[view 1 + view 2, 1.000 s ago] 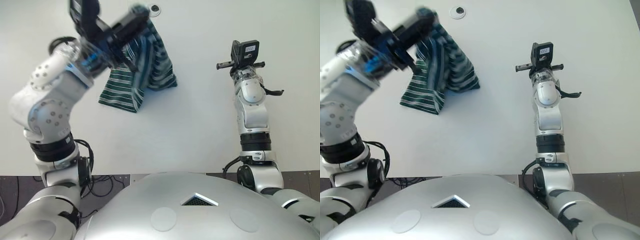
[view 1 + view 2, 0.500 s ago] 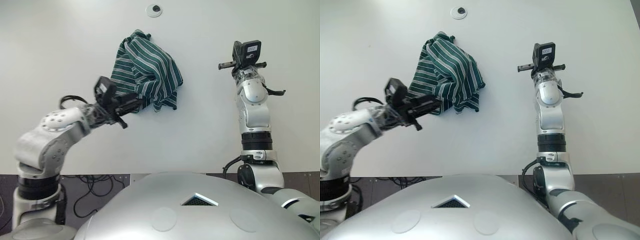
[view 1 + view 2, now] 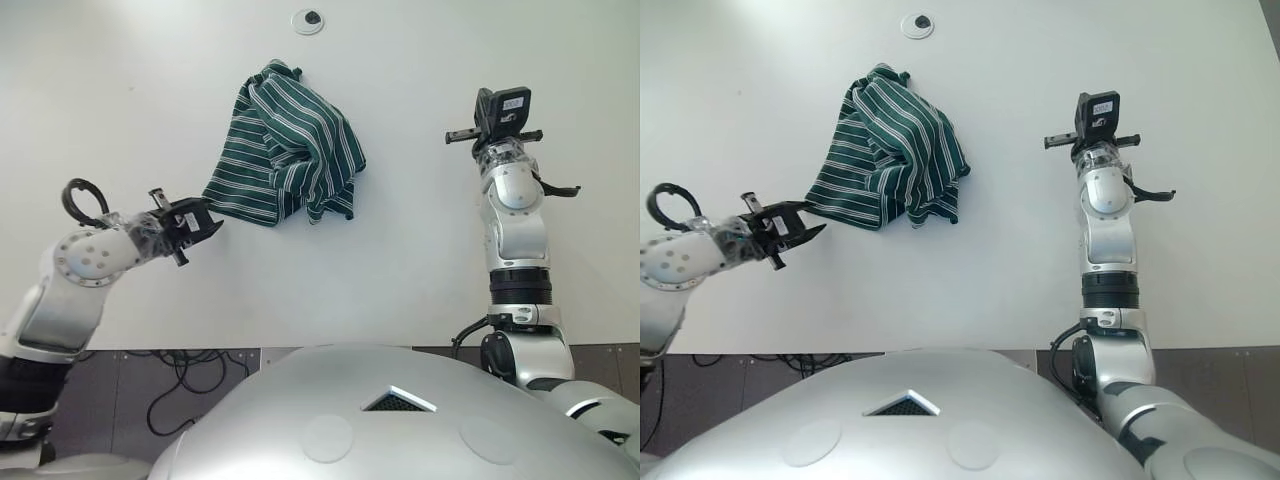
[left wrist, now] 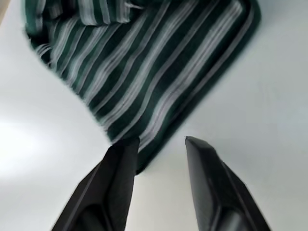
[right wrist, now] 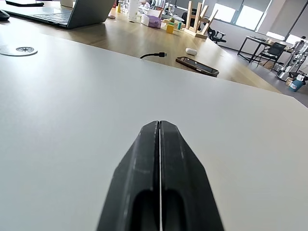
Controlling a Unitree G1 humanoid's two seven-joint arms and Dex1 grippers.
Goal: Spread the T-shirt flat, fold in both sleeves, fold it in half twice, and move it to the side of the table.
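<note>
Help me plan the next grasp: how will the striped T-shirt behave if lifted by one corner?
Likely floppy: the T-shirt lies crumpled in folds, so it would probably drape from one grasp. Pushed, it may bunch rather than slide whole across the smooth white table.

Entry 1: small white label (image 3: 512,102), stuck on black camera module (image 3: 492,112) atop the right wrist. Loc.: right side of scene, well apart from the T-shirt (image 3: 290,140). Dark chars on white ground, approx. one short line, too small to read.

Legible text, nos., signs elsewhere: none can be read.
</note>
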